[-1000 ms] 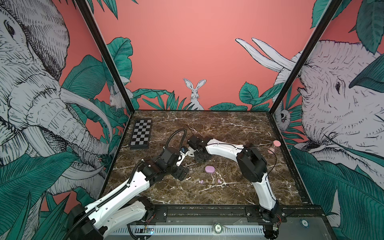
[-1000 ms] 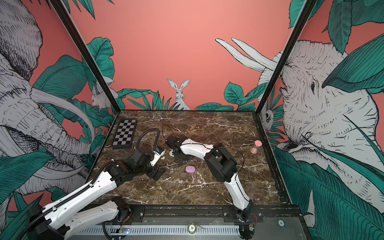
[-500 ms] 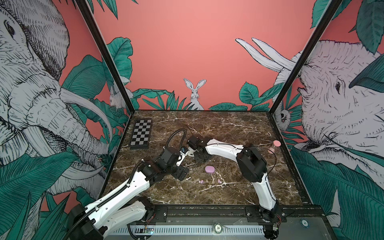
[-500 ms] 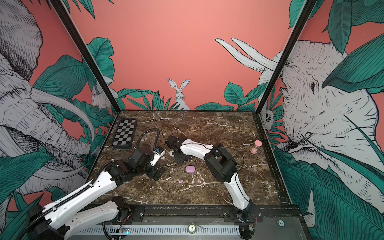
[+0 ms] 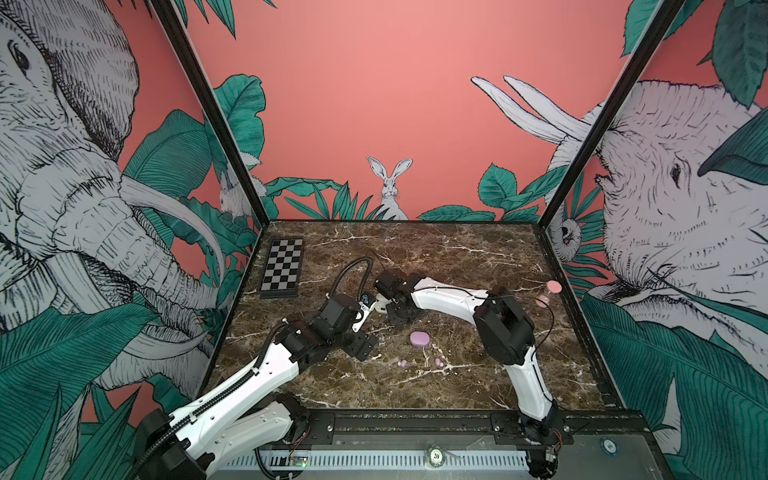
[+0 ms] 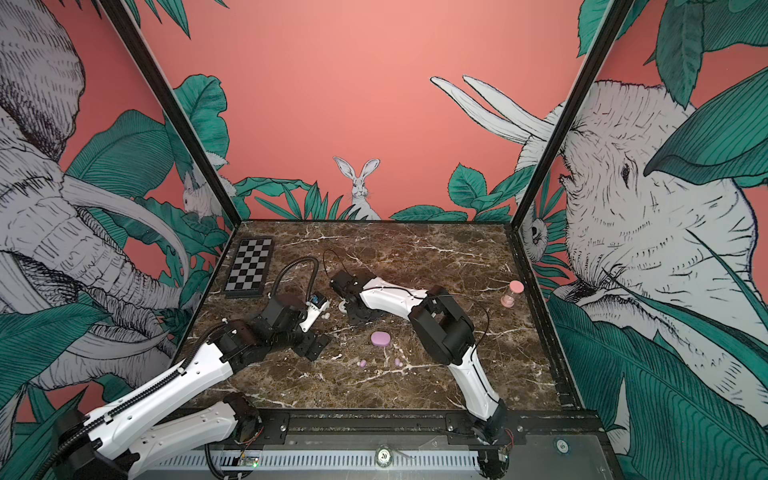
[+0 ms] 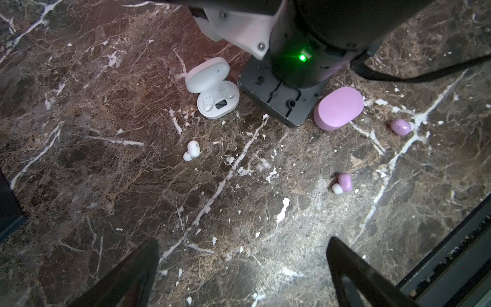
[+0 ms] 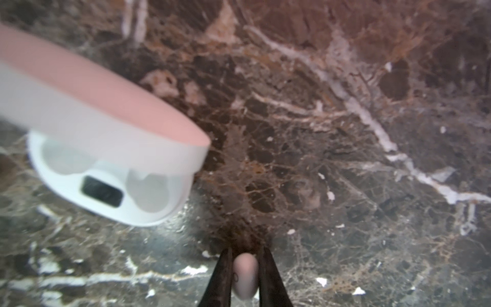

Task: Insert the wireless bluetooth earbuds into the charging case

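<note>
While the right claw point(image 8: 245, 252) sits low over the table point(image 5: 478, 257), it is closed on a white bud point(image 8: 245, 276), pinched between both dark fingers point(image 8: 225, 268). Cannot tell if the bud touches the marble. The white case point(image 7: 212, 90) lies just beside this claw, apart from it, with its lid up and both wells showing. In the right wrist view the wells look empty, though that view is blurred.

The left claw point(image 7: 243, 240) is spread wide and grips nothing, hanging above bare marble with its fingers point(image 7: 127, 276) clear of everything.

A second white bud point(image 7: 192, 150) lies loose on the table near the white case, not touching it. The purple case point(image 7: 338, 107) is closed and flat on the table, on the other side of the right claw from the white case. One purple bud point(image 7: 401, 127) lies near that case, and the other purple bud point(image 7: 344, 183) lies about as near it. Both are loose on the marble.

In both top views the two claws meet left of centre, with the purple case just in front of the right arm.

A chessboard point(image 5: 282, 268) is at the back left and a pink hourglass point(image 5: 548, 293) stands by the right wall, both well apart from the buds.
</note>
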